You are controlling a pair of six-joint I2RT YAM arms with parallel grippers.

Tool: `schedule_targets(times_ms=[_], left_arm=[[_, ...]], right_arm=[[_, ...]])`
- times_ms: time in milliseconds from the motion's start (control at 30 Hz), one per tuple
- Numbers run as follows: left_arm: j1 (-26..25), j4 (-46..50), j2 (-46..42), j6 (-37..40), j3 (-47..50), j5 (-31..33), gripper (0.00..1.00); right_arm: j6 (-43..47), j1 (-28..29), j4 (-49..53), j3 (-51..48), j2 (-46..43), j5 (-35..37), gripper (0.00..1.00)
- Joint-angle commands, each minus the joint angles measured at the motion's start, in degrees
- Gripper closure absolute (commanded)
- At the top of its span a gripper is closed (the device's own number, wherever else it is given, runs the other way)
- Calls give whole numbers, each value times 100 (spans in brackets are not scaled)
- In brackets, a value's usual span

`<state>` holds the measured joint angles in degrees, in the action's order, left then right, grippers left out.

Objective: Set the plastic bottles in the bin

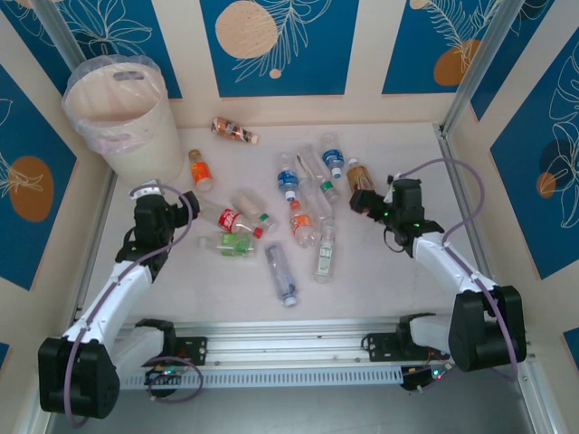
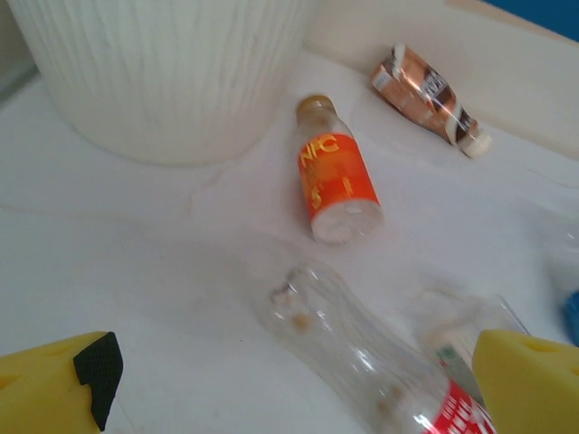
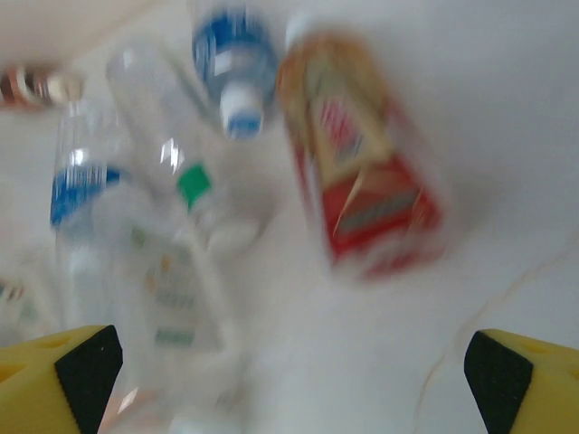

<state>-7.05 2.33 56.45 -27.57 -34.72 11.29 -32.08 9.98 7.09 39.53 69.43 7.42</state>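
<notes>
My left gripper (image 2: 298,384), fingers spread wide and empty, hovers over the red-labelled bottle (image 2: 380,371), whose long axis runs diagonally between them toward the bin (image 2: 163,72).

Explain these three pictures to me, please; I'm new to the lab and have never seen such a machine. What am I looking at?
It is a pair of white robot arms bolted at the near edge of a table. The wide picture comes from a camera above and behind them. The other two come from cameras on the wrists; the yellow shapes in their lower corners are each tool's own fingers.

The left tool and the right tool both stand open and hold nothing.

Small plastic bottles lie scattered on the table. In its far left corner stands a cream-white bin lined with a thin bag.

The left wrist view shows an orange-labelled bottle near the bin wall and a clear bottle between the fingers. The right wrist view is blurred, with a red-labelled bottle ahead.
</notes>
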Motion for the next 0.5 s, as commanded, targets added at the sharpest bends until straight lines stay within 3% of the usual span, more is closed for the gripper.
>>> schedule_targets(times_ms=[0, 133, 300, 467], left_arm=[[-39, 969, -58, -807, -174, -921, 0], [-47, 848, 128, -1136, -37, -1418, 0], [-47, 916, 259, -1217, 45, -1174, 0], [-48, 601, 226, -1281, 123, -1460, 0]], right_arm=[[-1077, 679, 1913, 135, -120, -10, 1], [-1178, 1897, 2305, 132, -332, 367, 0], [-1923, 2985, 3084, 290, -292, 1538, 0], [-1995, 3424, 3020, 437, 226, 1174, 0]])
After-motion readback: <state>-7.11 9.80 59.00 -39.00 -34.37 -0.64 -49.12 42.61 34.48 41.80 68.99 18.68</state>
